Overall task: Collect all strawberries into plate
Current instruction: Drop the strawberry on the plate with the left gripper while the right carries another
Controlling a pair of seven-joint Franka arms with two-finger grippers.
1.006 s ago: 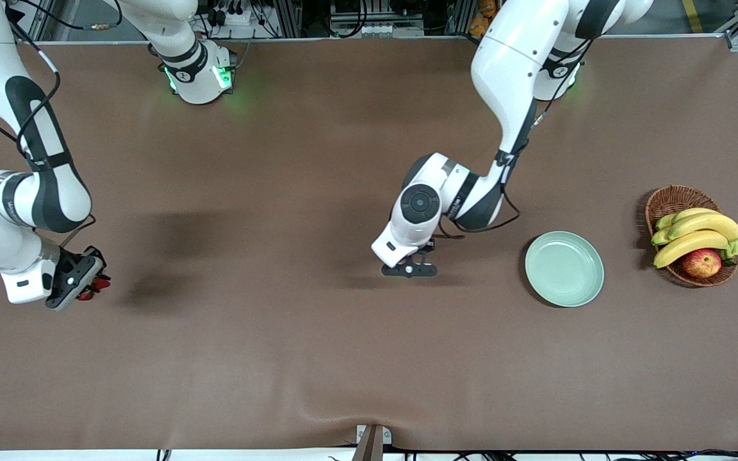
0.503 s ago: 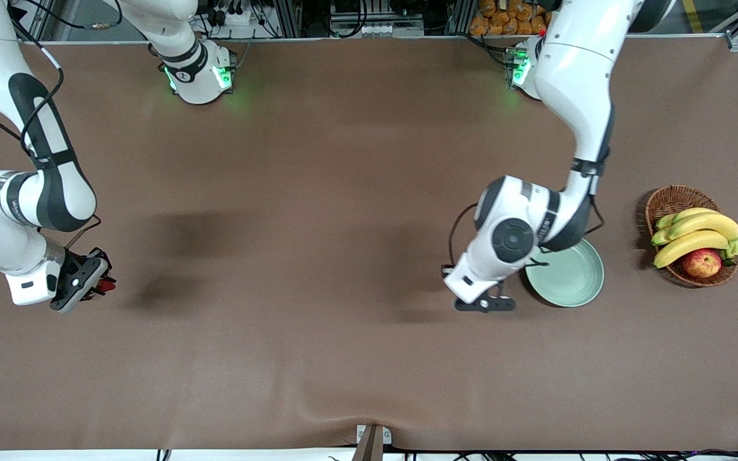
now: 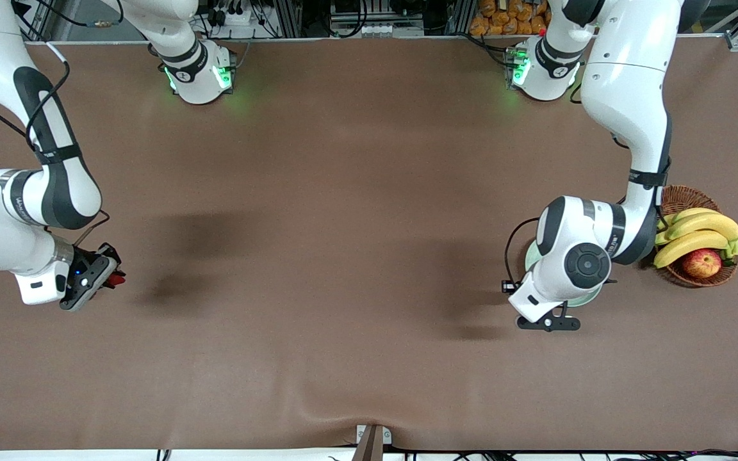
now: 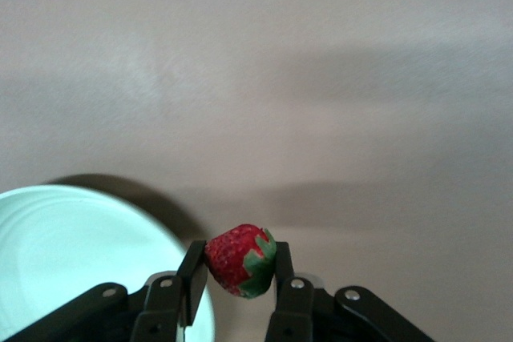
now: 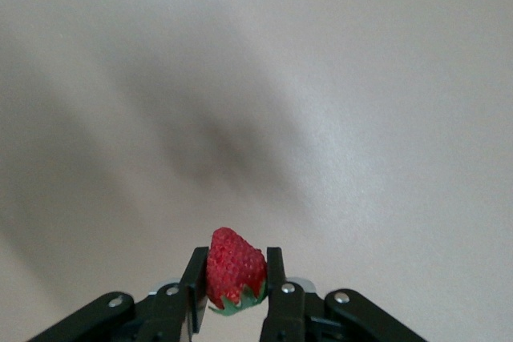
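My left gripper [image 3: 549,323] is shut on a red strawberry [image 4: 239,260] with a green cap, up in the air just off the rim of the pale mint-green plate [image 4: 72,254]. In the front view the left wrist hides most of the plate [image 3: 592,296], and that strawberry does not show there. My right gripper [image 3: 110,278] is shut on a second strawberry [image 5: 233,276], also seen in the front view [image 3: 117,280], over bare cloth at the right arm's end of the table. A third strawberry is out of view.
A brown wicker basket [image 3: 676,195] with bananas [image 3: 696,234] and a red-yellow apple [image 3: 702,262] stands beside the plate at the left arm's end. Brown cloth covers the table. A small metal bracket [image 3: 372,438] sits at the nearest edge.
The left arm has swung from over the table's middle to the plate, carrying its strawberry. The right gripper has shifted slightly toward the table's middle with its strawberry.
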